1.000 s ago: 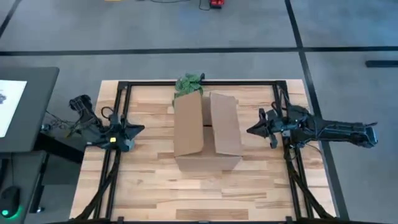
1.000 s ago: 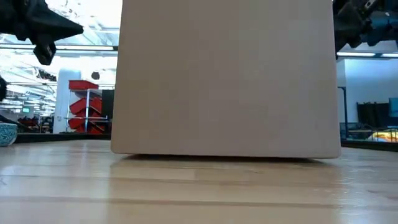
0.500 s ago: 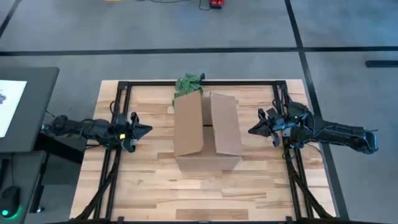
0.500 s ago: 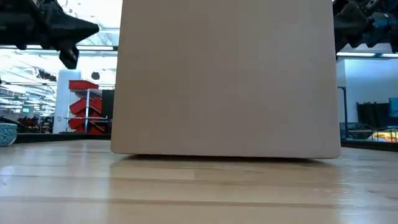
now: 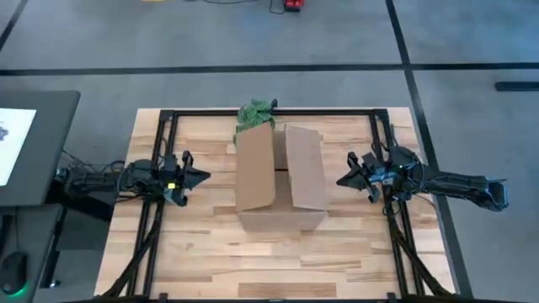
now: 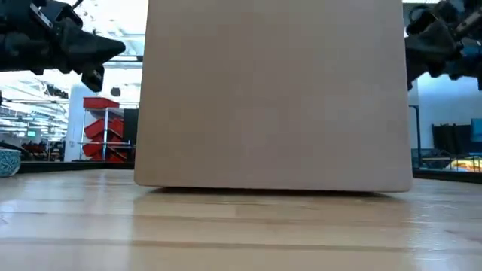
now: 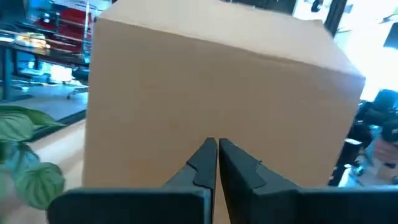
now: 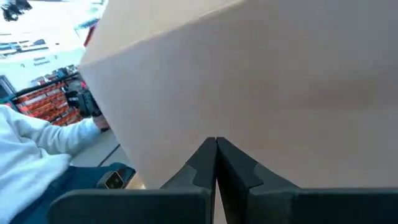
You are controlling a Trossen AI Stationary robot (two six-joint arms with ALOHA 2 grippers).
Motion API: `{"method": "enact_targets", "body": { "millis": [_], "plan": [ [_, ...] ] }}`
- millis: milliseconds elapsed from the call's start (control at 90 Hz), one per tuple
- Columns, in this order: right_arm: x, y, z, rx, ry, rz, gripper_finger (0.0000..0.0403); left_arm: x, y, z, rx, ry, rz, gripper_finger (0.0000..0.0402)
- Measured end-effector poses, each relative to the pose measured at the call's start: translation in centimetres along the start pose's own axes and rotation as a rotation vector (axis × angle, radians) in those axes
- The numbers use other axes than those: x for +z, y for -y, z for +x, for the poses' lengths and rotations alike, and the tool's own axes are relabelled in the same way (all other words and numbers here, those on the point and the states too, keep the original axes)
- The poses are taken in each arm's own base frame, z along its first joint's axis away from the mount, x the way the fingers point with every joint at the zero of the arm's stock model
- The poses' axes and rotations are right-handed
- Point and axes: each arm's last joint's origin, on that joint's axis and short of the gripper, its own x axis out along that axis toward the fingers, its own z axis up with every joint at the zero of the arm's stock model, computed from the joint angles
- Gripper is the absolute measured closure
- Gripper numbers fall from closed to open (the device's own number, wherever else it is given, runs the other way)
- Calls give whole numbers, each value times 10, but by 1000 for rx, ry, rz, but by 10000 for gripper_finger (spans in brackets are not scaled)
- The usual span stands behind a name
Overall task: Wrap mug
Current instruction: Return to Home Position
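A brown cardboard box (image 5: 278,181) stands in the middle of the wooden table, its flaps raised; it fills the low view (image 6: 275,94). The mug is hidden or out of view. My left gripper (image 5: 205,176) hovers shut to the box's left, pointing at the box wall (image 7: 217,93). My right gripper (image 5: 338,180) hovers shut to the box's right, pointing at the opposite wall (image 8: 261,81). Neither touches the box.
A green leafy plant (image 5: 255,114) sits against the box's far side, its leaves (image 7: 25,155) also showing past my left gripper. Black frame rails (image 5: 160,143) run along the table's sides. A white sleeve (image 8: 37,143) of a person shows beyond the table.
My left gripper has moved toward the table's right edge, nearer the box's left wall, its arm stretching out level. My right gripper has sunk a little. The box has stayed where it was.
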Motion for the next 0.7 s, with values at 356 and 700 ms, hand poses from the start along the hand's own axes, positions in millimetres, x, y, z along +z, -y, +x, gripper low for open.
{"method": "enact_targets", "body": {
  "millis": [356, 700],
  "plan": [
    [-10, 4, -12, -228, 99, 2, 403, -6, -2, 1, 37, -69, 1, 402],
    [-18, 7, -13, -261, 24, 41, 403, -7, -2, 1, 39, -78, -6, 402]
  ]
}}
